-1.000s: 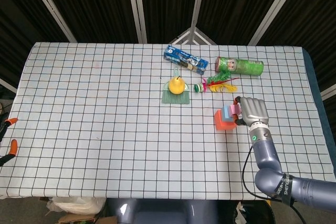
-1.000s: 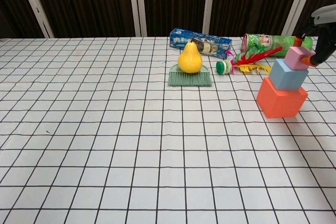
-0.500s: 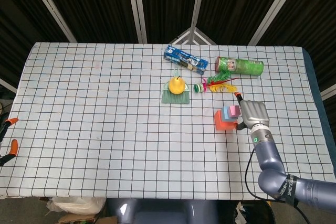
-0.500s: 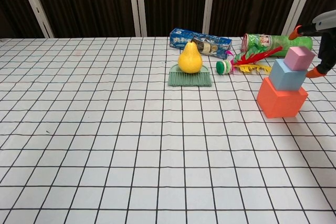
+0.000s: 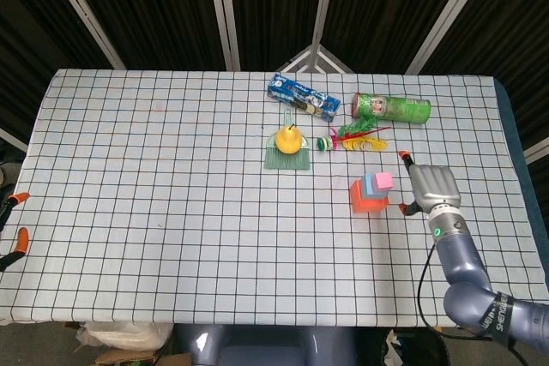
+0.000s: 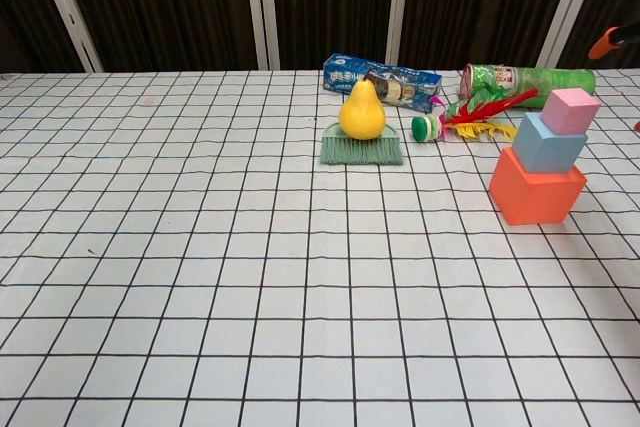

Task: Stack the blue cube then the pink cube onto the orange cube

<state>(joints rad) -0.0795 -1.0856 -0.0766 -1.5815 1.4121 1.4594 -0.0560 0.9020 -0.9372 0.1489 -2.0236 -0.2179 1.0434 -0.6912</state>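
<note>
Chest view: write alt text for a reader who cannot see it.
A pink cube sits on a blue cube on an orange cube at the right of a checked table, with no hand touching the stack. Behind lie a pear on a green brush, a snack pack and a green can.

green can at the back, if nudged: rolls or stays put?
Likely rolls: the green can lies on its side, a cylinder on flat cloth. Feathers of the shuttlecock lie near its front, which might slow it that way. Weight can't be told.
</note>
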